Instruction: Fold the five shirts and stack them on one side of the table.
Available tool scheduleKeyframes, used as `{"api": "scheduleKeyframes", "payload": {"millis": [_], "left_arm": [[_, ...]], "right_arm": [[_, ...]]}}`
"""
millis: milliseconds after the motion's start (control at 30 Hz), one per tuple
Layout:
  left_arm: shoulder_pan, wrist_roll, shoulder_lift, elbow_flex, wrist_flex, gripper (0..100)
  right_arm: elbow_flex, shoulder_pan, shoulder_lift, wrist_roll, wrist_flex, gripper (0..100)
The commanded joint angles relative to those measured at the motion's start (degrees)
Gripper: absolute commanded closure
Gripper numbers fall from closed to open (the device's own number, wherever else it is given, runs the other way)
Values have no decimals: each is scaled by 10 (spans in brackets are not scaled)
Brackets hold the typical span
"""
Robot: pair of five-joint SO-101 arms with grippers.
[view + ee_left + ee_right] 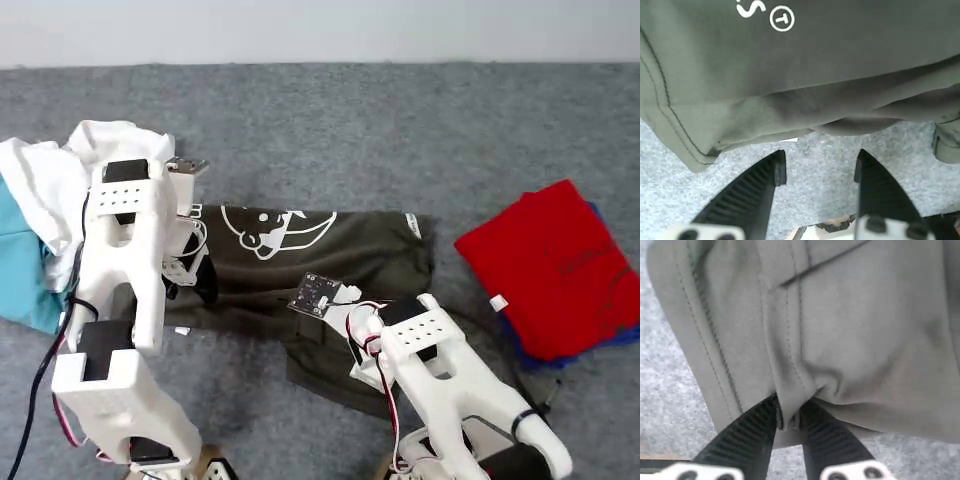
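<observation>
A dark olive shirt (340,245) with a white print lies spread across the middle of the grey carpeted table. My left arm (125,250) stands over its left end. In the left wrist view the left gripper (820,167) is open, its fingers over bare carpet just off the olive shirt's (815,65) hem, touching nothing. My right arm (430,350) is at the shirt's near edge. There the right gripper (790,415) is shut on a pinched fold of the olive shirt (855,330) beside a stitched seam.
A folded red shirt (545,265) lies on a blue shirt (622,335) at the right side. A crumpled white shirt (55,175) and a teal shirt (20,265) are heaped at the far left. Grey carpet (400,130) stretches behind the olive shirt.
</observation>
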Motion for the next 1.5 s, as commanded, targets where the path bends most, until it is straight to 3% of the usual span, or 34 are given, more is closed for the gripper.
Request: {"api": "scheduleKeyframes", "payload": {"millis": [0,433,767,1133,1200,1367,1467], "left_arm": [[4,-4,-25,0,12,783],[4,-4,-25,0,12,783],[4,-4,-25,0,12,783],[4,-4,-25,0,12,783],[4,-5,-25,0,12,783],[4,-5,-25,0,12,783],[4,-5,-25,0,12,783]], "right_arm": [[-21,-4,-13,9,37,987],[-76,-34,-13,48,213,987],[4,-98,-13,46,160,987],[16,-52,-8,46,127,983],[15,-36,-8,45,127,955],[-4,-29,-13,-28,153,760],[-53,-57,-14,-47,195,753]]}}
